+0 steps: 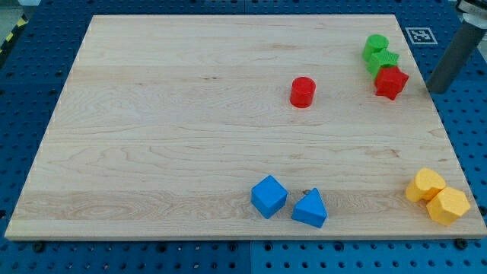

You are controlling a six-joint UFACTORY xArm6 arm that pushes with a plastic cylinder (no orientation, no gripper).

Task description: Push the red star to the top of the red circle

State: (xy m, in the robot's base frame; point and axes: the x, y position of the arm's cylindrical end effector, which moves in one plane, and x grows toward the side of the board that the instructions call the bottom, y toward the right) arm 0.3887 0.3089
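The red star (pixel 391 81) lies near the board's right edge at the view's upper right, touching the green star (pixel 383 61) just above it. The red circle (pixel 302 92) stands to the star's left, well apart from it. My tip (pixel 436 90) is at the lower end of the dark rod, at the board's right edge, a short way to the right of the red star and not touching it.
A green circle (pixel 375 44) sits above the green star. A blue cube (pixel 268 196) and a blue triangle (pixel 310 208) lie at the view's bottom middle. Two yellow blocks (pixel 424 185) (pixel 448 205) lie at the bottom right corner of the wooden board (pixel 152 137).
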